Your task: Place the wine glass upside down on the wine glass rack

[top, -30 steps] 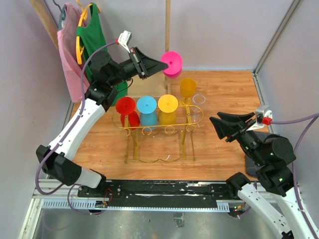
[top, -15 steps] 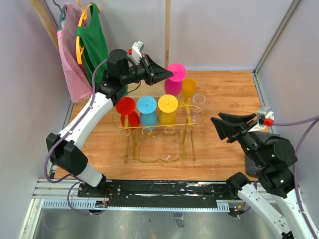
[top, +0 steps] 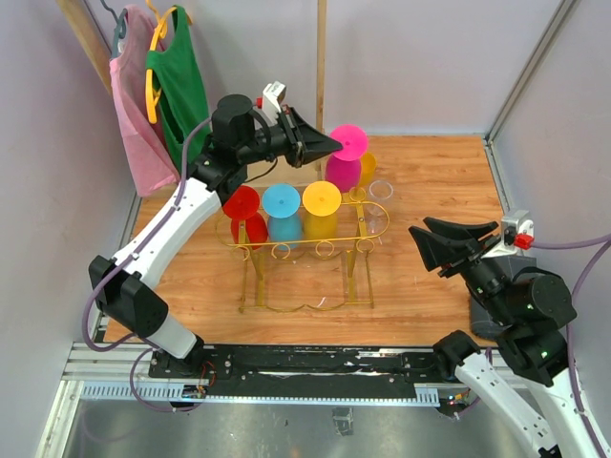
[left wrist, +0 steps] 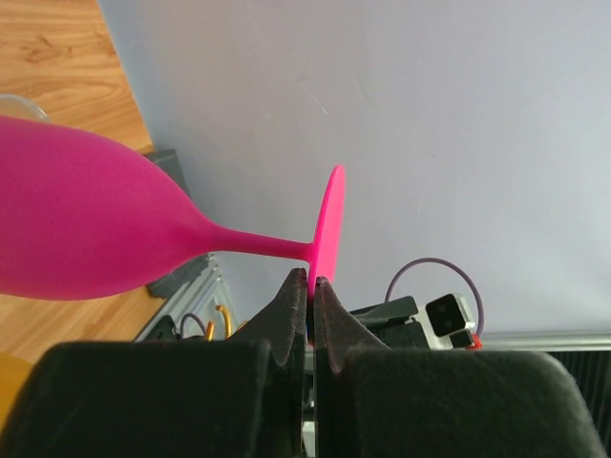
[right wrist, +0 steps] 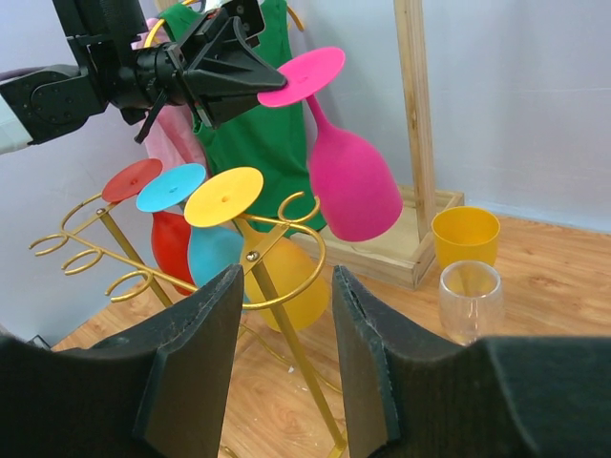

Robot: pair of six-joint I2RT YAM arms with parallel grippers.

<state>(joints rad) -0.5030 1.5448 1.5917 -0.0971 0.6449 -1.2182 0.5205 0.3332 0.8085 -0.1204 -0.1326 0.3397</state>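
Partway: grips the pink wine glass [top: 344, 168] by its foot's edge in the clamped left claw [left wrist: 310, 281], bowl down and tilted, in the air over the far right end of the wine glass rack [top: 296, 251]. Remains to slot the stem in beside the three hanging glasses [top: 282, 206]; right claw [top: 418, 239] spread and empty, near right.

Left wrist view: pink wine glass [left wrist: 86, 229] bowl cut off by left edge, rim out of frame. Top view: yellow cup [top: 369, 167] mostly hidden behind pink bowl, upper centre. Right arm [top: 525, 305] runs off lower right corner. Right wrist view: wine glass rack [right wrist: 253, 256] legs cut off at bottom edge; pink bowl slightly blurred.
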